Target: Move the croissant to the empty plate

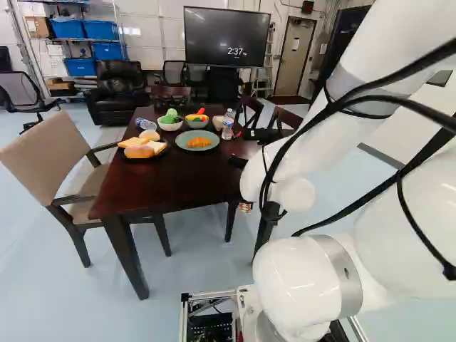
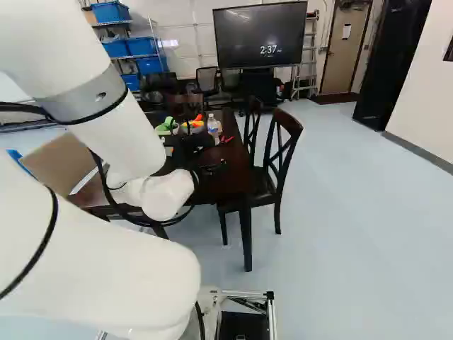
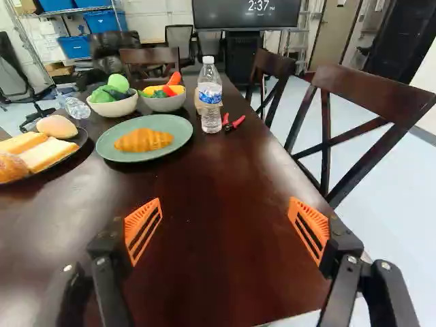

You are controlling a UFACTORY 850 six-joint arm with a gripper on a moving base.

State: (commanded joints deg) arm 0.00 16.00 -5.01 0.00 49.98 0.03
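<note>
Claw: [image 3: 225,204] released, its orange pads wide apart with nothing between them, over the near part of the counter [image 3: 221,255]
Croissant: [image 3: 144,139] lying on the green plate [image 3: 180,133], ahead of the claw and toward the bread [image 3: 49,154], well apart from the pads
Green plate: holds the croissant alone; you see no empty plate, so this is probably your target and the placing looks done
Dark plate: [image 3: 83,139] taken up by the bread, so don't set anything there
Your step: most likely finishing clear; leave the claw spread and draw it straight back, level, before you turn the wrist
Bottle: [image 3: 210,116] stands just beside the green plate; don't swing forward or sideways into it
Chair: [image 3: 371,97] its back rises close to the counter, so keep your retreat on the counter's side of it
Croissant check: it seems to sit well inside the rim, so you needn't nudge it; a regrip might only slide the plate
</note>
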